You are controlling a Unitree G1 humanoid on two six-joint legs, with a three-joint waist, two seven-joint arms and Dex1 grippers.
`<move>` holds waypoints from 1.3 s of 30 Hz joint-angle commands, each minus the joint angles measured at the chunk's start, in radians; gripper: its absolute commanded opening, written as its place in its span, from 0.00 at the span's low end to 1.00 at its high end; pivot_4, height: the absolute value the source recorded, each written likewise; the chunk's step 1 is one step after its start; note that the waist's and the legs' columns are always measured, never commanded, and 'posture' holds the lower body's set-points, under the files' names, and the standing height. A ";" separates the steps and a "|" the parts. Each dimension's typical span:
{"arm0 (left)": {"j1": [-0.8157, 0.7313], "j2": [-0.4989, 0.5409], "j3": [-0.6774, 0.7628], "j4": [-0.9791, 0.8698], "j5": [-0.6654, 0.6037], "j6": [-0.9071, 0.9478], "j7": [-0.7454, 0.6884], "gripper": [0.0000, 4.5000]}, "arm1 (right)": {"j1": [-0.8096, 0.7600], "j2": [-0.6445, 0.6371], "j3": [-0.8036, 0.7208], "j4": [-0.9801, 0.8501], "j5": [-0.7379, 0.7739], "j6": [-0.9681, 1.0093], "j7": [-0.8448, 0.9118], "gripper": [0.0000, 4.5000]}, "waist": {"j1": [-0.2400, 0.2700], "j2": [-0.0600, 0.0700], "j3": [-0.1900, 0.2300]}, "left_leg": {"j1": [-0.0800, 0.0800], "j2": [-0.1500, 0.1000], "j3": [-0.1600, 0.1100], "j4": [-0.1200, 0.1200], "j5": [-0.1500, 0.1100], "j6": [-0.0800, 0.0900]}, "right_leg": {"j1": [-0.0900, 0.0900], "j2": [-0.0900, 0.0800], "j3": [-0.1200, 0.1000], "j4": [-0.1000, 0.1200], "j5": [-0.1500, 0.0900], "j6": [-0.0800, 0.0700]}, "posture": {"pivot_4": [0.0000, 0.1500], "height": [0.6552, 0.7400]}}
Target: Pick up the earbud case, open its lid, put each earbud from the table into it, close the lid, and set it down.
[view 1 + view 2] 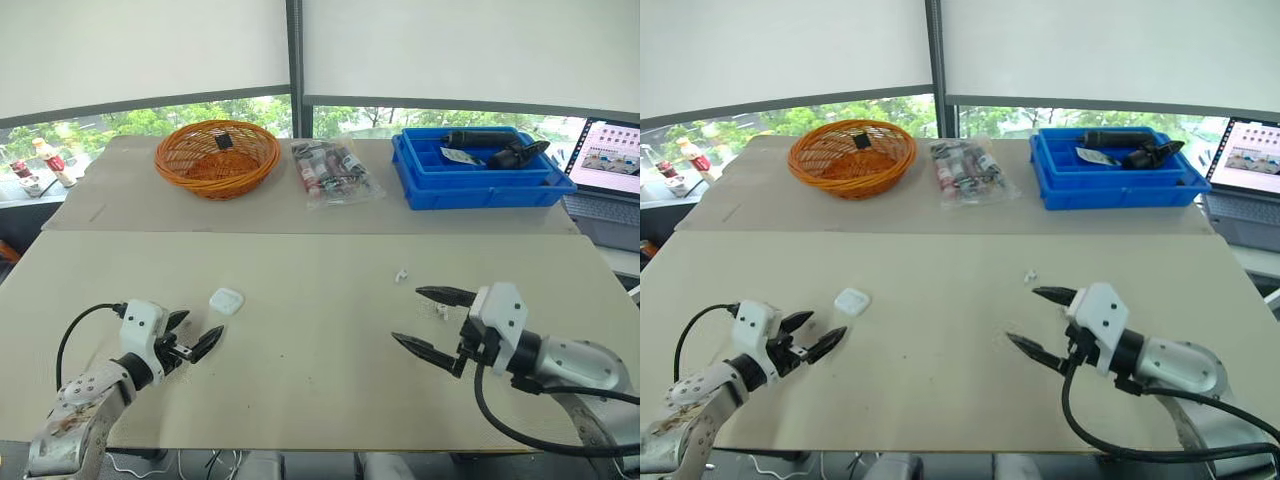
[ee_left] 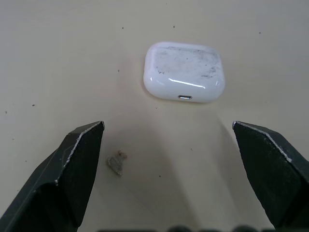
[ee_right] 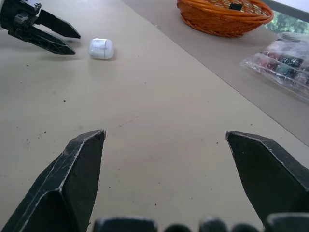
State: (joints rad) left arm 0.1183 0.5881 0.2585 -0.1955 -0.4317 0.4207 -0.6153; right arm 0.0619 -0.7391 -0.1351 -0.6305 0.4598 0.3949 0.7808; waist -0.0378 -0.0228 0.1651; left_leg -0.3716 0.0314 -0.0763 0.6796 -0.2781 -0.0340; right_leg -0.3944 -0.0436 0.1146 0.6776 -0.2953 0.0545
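- Case (image 1: 226,301) lies closed on the tabletop (image 1: 300,380), just ahead of our open, empty left hand (image 1: 200,325).
- Our right hand (image 1: 408,314) is open too, near an earbud (image 1: 401,272).

I see the earbud case (image 1: 226,300) as a small white rounded box, glossy, its top smudged with grey marks and a small port in one side wall. Its lid is shut. It lies flat on the worktop (image 1: 310,350), on my left half, nearer the front edge than the back. The first earbud (image 1: 401,273), tiny and white, lies loose right of the middle; the second earbud (image 1: 442,312) lies near it, closer to the front and right edges.
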 commanded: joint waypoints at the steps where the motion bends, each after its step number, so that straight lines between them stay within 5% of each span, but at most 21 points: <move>1: -0.068 0.001 -0.024 0.050 0.026 -0.012 -0.002 1.00 | -0.030 -0.006 0.011 -0.046 0.038 0.034 0.002 0.98 | 0.004 0.000 0.000 | 0.000 0.000 0.000 0.000 0.000 0.000 | 0.000 0.000 0.000 0.000 0.000 0.000 | 1.00 0.46; 15: -0.250 0.004 -0.148 0.179 0.106 0.039 -0.041 1.00 | -0.149 -0.006 0.075 -0.075 0.077 0.134 0.000 0.98 | 0.010 0.000 0.000 | 0.001 -0.001 -0.003 0.000 0.000 0.000 | 0.002 -0.001 -0.003 0.000 0.000 0.000 | 1.00 0.46; 35: -0.263 -0.031 -0.195 0.089 0.117 0.229 0.038 1.00 | -0.260 -0.007 0.075 -0.020 0.133 0.187 0.007 0.98 | 0.022 0.001 0.000 | 0.002 -0.001 -0.004 0.000 0.000 0.000 | 0.004 -0.001 -0.004 -0.002 0.000 0.000 | 1.00 0.46; 39: -0.270 -0.024 -0.203 0.084 0.114 0.257 0.028 0.74 | -0.264 -0.004 0.074 -0.025 0.140 0.194 0.001 1.00 | 0.022 0.001 0.000 | 0.002 -0.001 -0.004 0.000 0.000 0.000 | 0.004 -0.001 -0.004 -0.002 0.000 0.000 | 1.00 0.46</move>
State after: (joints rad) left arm -0.1712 0.5682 0.1011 -0.1195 -0.3145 0.6314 -0.5607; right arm -0.1863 -0.7452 -0.0479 -0.6355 0.5748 0.5805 0.7842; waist -0.0157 -0.0219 0.1647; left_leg -0.3701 0.0305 -0.0800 0.6795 -0.2781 -0.0341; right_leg -0.3899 -0.0449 0.1103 0.6748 -0.2953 0.0544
